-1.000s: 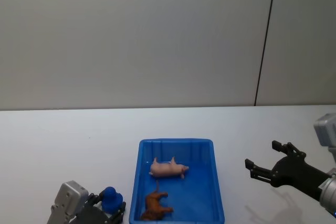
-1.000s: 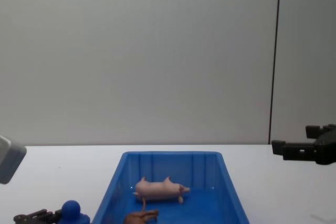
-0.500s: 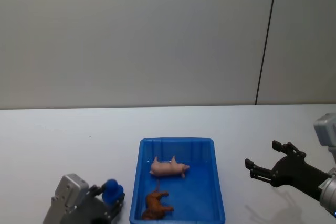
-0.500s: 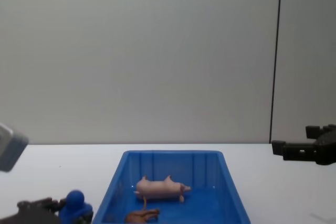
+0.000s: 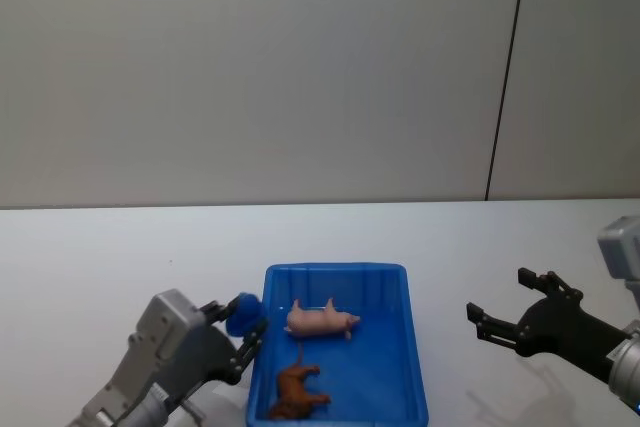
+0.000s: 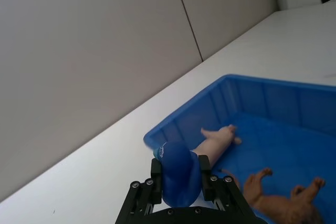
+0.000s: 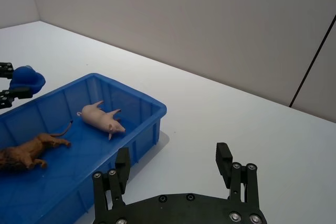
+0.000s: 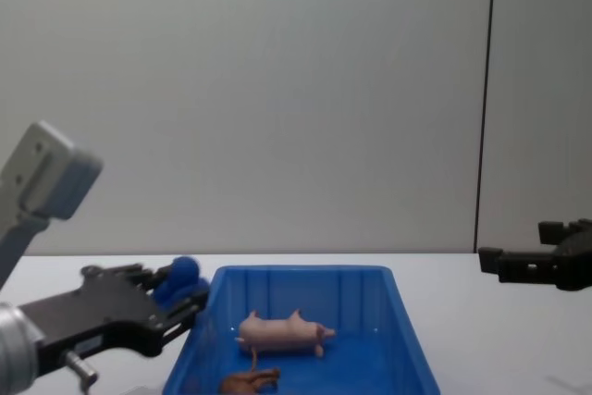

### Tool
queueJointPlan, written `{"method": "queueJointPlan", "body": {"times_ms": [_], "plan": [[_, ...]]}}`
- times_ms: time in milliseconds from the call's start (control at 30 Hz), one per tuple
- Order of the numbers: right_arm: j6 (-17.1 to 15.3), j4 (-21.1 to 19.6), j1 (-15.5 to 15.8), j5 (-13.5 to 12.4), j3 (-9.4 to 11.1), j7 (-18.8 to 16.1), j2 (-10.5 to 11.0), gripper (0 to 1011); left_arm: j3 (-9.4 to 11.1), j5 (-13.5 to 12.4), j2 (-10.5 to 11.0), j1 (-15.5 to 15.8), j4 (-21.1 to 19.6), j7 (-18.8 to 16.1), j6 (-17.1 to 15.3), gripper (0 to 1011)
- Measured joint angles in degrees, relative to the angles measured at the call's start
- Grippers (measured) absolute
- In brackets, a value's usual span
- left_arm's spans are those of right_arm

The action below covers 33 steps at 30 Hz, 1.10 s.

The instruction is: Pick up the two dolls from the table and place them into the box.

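Observation:
The pale pink pig (image 5: 320,320) lies on its side in the middle of the blue box (image 5: 335,270), and the brown lion (image 5: 297,393) lies nearer me in the same box. My left gripper (image 5: 243,325) hovers at the box's left rim, shut on a small rounded blue object (image 6: 180,171). From the chest view, the left gripper (image 8: 180,289) is level with the rim, just left of it. My right gripper (image 5: 497,294) hangs open over the white table (image 5: 120,247), well to the right of the box, holding nothing.
The table extends wide on both sides of the box, with bare room around it. A plain grey wall with a dark vertical seam (image 5: 505,77) stands behind.
My left arm has risen from the near-left table area and moved forward and right to the box's left rim, carrying the blue object. The right arm, pig and lion have not moved.

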<state>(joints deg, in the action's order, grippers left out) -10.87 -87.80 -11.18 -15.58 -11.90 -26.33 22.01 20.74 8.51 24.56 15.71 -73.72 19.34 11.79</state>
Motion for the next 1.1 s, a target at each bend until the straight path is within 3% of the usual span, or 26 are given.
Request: {"method": "queueJointPlan", "body": {"times_ms": [333,433,567,733,767,1000,1100], "plan": [[0.0,0.0,0.0,0.0,0.0,0.0,0.0,1001,1.4,-2.5,-2.1,1.5,-2.3,0.9,-0.1,352],[0.0,0.0,0.0,0.0,0.0,0.0,0.0,1001,1.9,-3.1,-2.7,1.9,-2.7,1.3,-0.1,426],[0.0,0.0,0.0,0.0,0.0,0.0,0.0,1001,2.8,-3.5,-3.9,2.5,-3.1,2.0,0.1,616],[0.0,0.0,0.0,0.0,0.0,0.0,0.0,1001,3.4,-3.5,-4.7,2.8,-3.1,2.6,0.4,707],[0.0,0.0,0.0,0.0,0.0,0.0,0.0,1001,3.7,-3.3,-5.1,2.9,-3.2,2.9,0.6,775],[0.0,0.0,0.0,0.0,0.0,0.0,0.0,1001,4.4,-1.9,-6.1,3.0,-3.7,3.6,1.7,980],[0.0,0.0,0.0,0.0,0.0,0.0,0.0,1001,4.6,-1.5,-6.2,2.9,-4.1,3.7,2.0,1002]]}}
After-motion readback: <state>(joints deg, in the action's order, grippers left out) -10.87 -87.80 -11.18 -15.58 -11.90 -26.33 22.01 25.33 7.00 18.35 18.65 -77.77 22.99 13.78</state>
